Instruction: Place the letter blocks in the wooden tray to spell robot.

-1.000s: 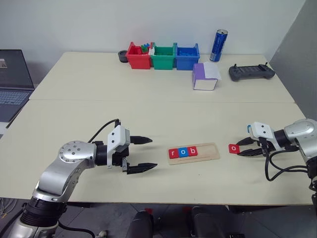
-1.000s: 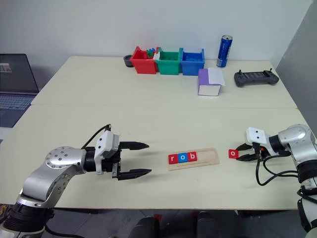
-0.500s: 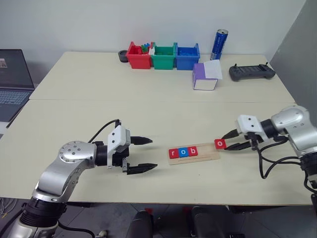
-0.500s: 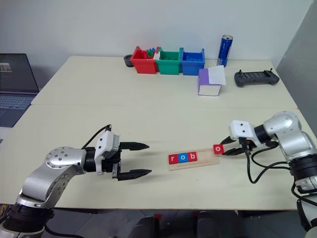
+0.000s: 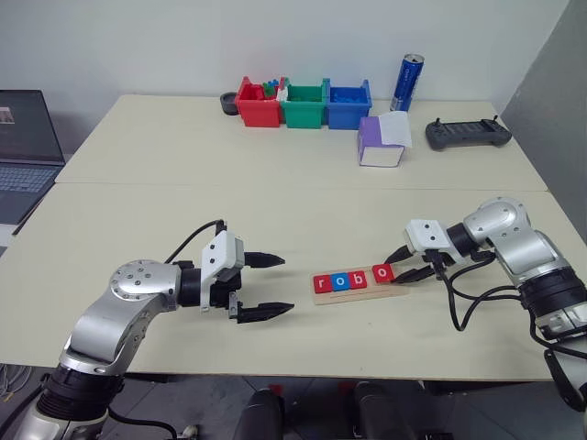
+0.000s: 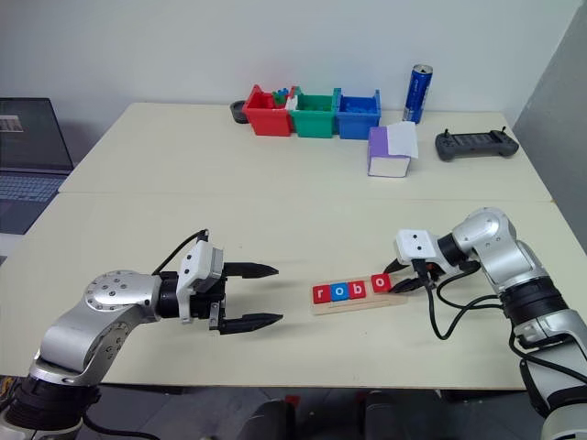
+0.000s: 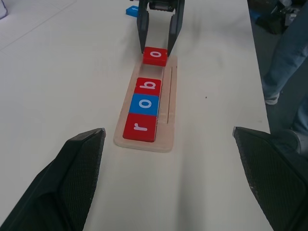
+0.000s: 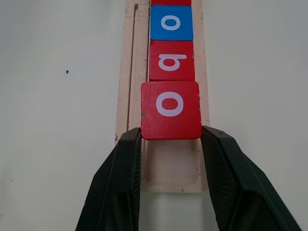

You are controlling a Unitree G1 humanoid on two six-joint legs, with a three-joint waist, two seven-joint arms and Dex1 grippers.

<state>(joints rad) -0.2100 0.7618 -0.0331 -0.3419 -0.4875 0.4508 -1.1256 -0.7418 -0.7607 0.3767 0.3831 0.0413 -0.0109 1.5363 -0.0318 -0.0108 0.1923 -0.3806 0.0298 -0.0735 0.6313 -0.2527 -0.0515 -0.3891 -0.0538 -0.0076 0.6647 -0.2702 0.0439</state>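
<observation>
I'm looking down at the pale table (image 5: 165, 211) with both arms in front of me; the red, green and blue bins (image 5: 303, 103) and the blue can (image 5: 406, 82) are sitting well back and aren't involved. The wooden tray (image 5: 359, 282) is lying near the front edge of the table between my two grippers. It's carrying three letter blocks seated in a row: red r (image 5: 322, 283), blue o (image 5: 340, 281), red b (image 5: 359, 279). So I'm reading the word as three letters placed, the fourth going in, one left. The left gripper (image 5: 260, 286) is hanging off to the tray's left, well apart from it, fingers spread wide, carrying nothing. The right gripper (image 5: 401, 264) is reaching in from the tray's right end with its fingers clamped on the sides of a red o block (image 8: 171, 109). In the right wrist view that block is sitting over the groove just beside the b; I can't tell whether it's touching the b or resting flat on the wood yet. Bare tray is showing beyond it, roughly one slot's worth. I'm judging what's left as: seat and release this o, then fetch the t. I'm seeing a small blue piece (image 7: 132, 10) on the table past the tray in the left wrist view; can't read a letter on it.
</observation>
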